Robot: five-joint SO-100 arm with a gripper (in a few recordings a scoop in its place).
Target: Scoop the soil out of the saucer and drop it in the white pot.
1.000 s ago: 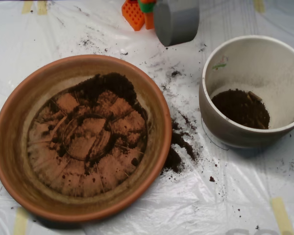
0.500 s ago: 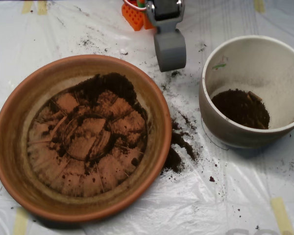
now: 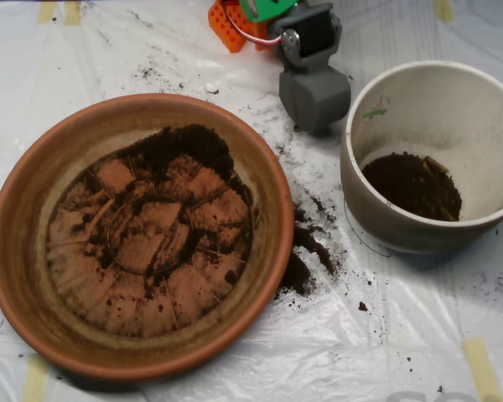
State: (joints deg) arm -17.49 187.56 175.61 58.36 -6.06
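The terracotta saucer [image 3: 17,251] fills the left half of the overhead view. A thin layer of dark soil [image 3: 180,146] lies on its ridged base, thickest along the far inner edge. The white pot [image 3: 356,180] stands at the right with a heap of soil [image 3: 411,184] at its bottom. My grey scoop [image 3: 315,99] hangs at the top centre, between the saucer's far rim and the pot's left wall, over the plastic sheet. It looks closed, with no soil visible on its outside.
Spilled soil [image 3: 306,251] lies on the white plastic sheet between saucer and pot, with finer grains scattered toward the top. An orange block [image 3: 228,25] and the arm's motor housing [image 3: 306,33] sit at the top edge. Yellow tape strips [image 3: 482,368] mark the sheet.
The scoop swung down from the top edge, then shifted right toward the pot's left wall and turned slightly. Soil in the saucer and pot looks the same.
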